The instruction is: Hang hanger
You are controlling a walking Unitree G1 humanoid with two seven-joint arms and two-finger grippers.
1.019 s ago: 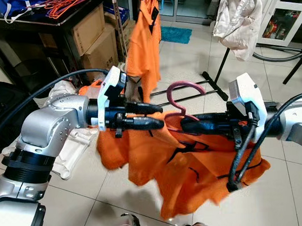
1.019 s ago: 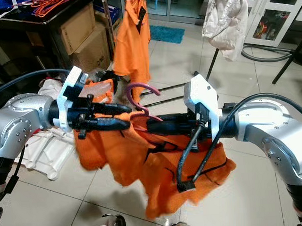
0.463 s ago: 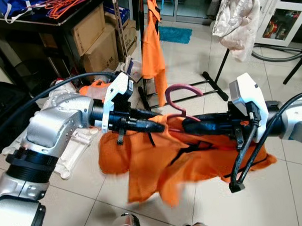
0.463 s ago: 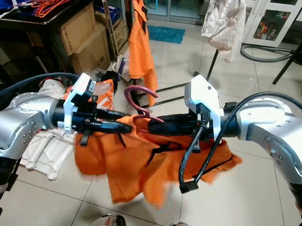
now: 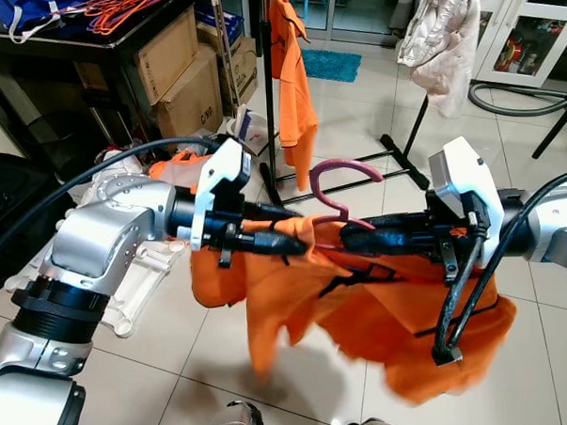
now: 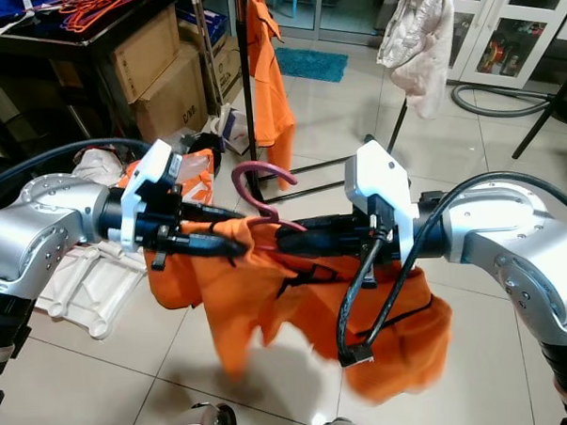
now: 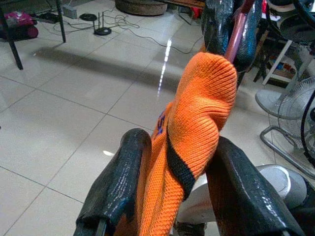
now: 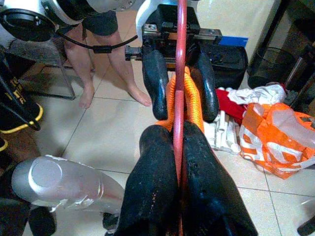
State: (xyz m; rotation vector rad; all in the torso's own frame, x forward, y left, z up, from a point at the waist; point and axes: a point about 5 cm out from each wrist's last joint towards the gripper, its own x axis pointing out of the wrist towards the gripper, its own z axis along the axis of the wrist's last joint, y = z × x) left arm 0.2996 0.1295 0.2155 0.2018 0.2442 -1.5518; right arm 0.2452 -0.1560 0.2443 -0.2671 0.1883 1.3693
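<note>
A pink hanger (image 5: 343,177) with its hook pointing up carries an orange shirt (image 5: 391,311) that droops below both arms. My right gripper (image 5: 349,236) is shut on the hanger's arm beside the neck; the red hanger rod (image 8: 179,73) runs between its fingers (image 8: 152,182). Facing it, my left gripper (image 5: 301,233) is shut on a fold of the orange shirt (image 7: 199,118), close to the hanger's shoulder. Behind stands a black rack pole (image 5: 264,82) with another orange garment (image 5: 296,75) hung on it.
The rack's base bars (image 5: 394,151) lie on the tiled floor. A white jacket (image 5: 441,36) hangs at the back right. Cardboard boxes (image 5: 179,76) sit under a dark table (image 5: 59,39) on the left. A person's bare legs (image 8: 123,69) stand behind me.
My left gripper has stayed closed on the shirt fold. The shirt has swung and now hangs lower on the right. The garment on the rack has turned edge-on.
</note>
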